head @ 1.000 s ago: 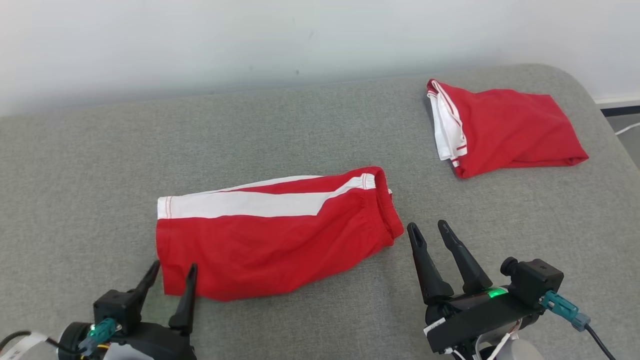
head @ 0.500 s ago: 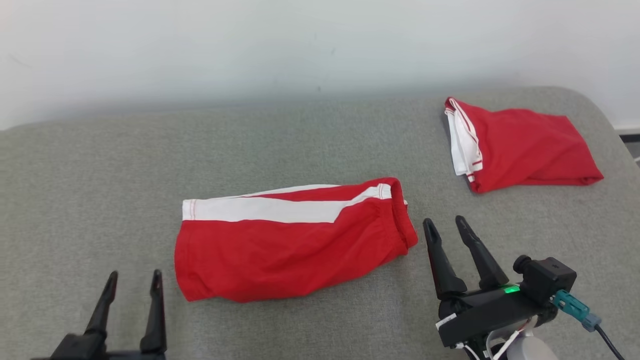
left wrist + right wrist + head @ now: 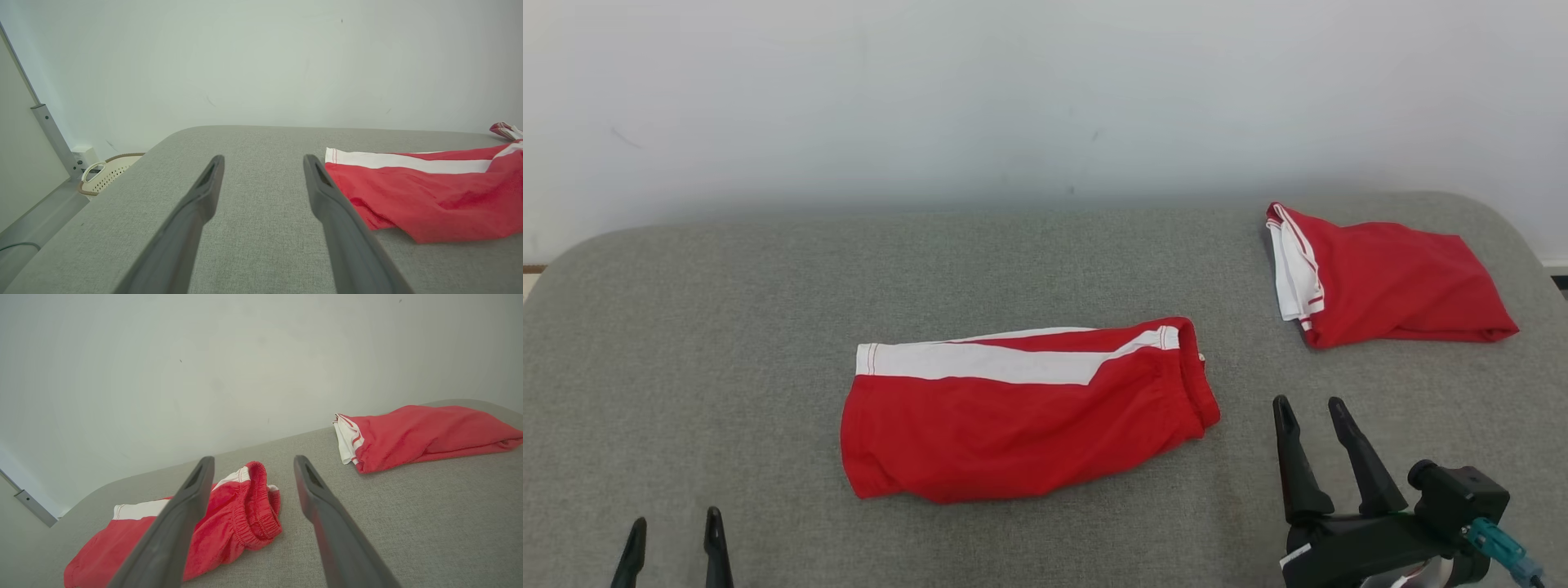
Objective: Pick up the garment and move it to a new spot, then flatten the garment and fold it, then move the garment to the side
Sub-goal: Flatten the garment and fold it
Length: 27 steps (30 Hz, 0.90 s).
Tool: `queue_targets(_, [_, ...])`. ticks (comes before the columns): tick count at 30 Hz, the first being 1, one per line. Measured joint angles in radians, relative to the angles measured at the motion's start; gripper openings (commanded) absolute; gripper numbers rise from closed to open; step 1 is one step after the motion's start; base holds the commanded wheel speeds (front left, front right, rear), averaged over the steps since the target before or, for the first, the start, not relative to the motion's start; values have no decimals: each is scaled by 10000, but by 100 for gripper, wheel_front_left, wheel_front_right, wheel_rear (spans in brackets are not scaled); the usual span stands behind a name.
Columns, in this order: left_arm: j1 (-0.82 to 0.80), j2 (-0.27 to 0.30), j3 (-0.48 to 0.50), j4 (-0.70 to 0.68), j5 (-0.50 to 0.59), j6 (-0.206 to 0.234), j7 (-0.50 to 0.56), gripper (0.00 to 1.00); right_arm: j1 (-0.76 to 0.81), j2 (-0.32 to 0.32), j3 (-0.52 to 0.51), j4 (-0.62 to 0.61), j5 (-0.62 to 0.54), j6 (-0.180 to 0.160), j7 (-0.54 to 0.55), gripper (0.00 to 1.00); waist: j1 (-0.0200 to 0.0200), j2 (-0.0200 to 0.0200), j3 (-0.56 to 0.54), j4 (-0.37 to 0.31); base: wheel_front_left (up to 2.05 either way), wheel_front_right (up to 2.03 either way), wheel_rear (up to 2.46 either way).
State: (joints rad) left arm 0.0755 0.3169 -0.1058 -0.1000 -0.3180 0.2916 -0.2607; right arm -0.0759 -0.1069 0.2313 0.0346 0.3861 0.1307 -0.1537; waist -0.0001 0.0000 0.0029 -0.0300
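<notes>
The garment (image 3: 1021,416), red shorts with a white side stripe, lies folded flat in the middle of the grey padded surface (image 3: 727,327). My left gripper (image 3: 676,523) stands open at the bottom left, apart from the garment's near-left corner. In the left wrist view the gripper (image 3: 263,161) points at bare padding, with the garment (image 3: 429,196) to its right. My right gripper (image 3: 1309,404) is open just right of the elastic waistband end, not touching it. The right wrist view shows this gripper (image 3: 253,459) and the waistband (image 3: 253,506) between and behind its fingers.
A second folded red and white garment (image 3: 1388,282) lies at the back right corner, also visible as a red bundle (image 3: 425,433) in the right wrist view. A white wall rises behind the surface. Off the left edge sit a cream basket (image 3: 102,177) and a metal post (image 3: 53,139).
The head camera has tilted up, shifting the whole picture. My left gripper has drawn back from the garment's near-left corner, and the right gripper has moved slightly away from the waistband. The garment lies still.
</notes>
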Motion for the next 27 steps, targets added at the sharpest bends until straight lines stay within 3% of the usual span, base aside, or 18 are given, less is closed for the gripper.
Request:
queue_targets(8, [290,-86,-54,169,272,-157,0,100,307,171,-100,-21,-794,0,316,100,1,0,-177,129,0,0,0])
queue_targets(27, [320,81,-88,25,422,-33,40,100,440,370,-251,-107,-1081,0,604,100,1,0,-215,231,0,0,0])
